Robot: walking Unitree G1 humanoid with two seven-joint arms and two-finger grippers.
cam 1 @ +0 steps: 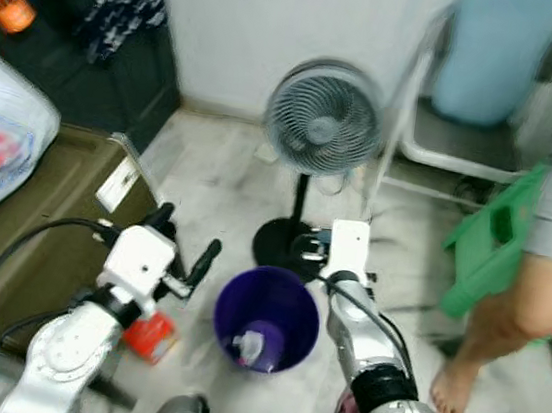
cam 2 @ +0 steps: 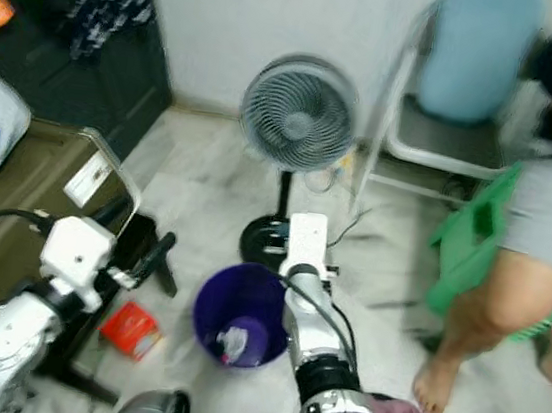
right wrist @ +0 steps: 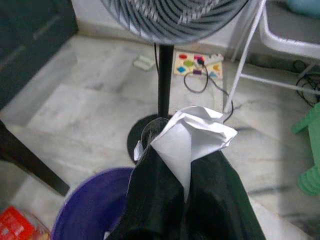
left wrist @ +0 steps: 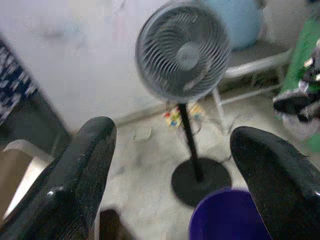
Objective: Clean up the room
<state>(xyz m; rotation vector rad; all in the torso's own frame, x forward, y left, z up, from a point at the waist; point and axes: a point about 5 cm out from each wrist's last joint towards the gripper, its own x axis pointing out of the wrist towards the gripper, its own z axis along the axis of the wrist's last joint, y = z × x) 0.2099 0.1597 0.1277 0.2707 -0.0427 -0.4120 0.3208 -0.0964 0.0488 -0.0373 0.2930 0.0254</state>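
One paper wad pinched in right hand, seemingly above purple bin.

Glossy black fingers; crumpled white paper; smooth purple plastic bin; veined marble floor.

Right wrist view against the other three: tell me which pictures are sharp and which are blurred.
Right wrist view: sharpest, the crumpled paper in the right gripper and floor cables crisp. Left wrist view: soft throughout, the fan smeared. Both eye views: motion-blurred, worst at the person and green stool; lighting even, no glare.
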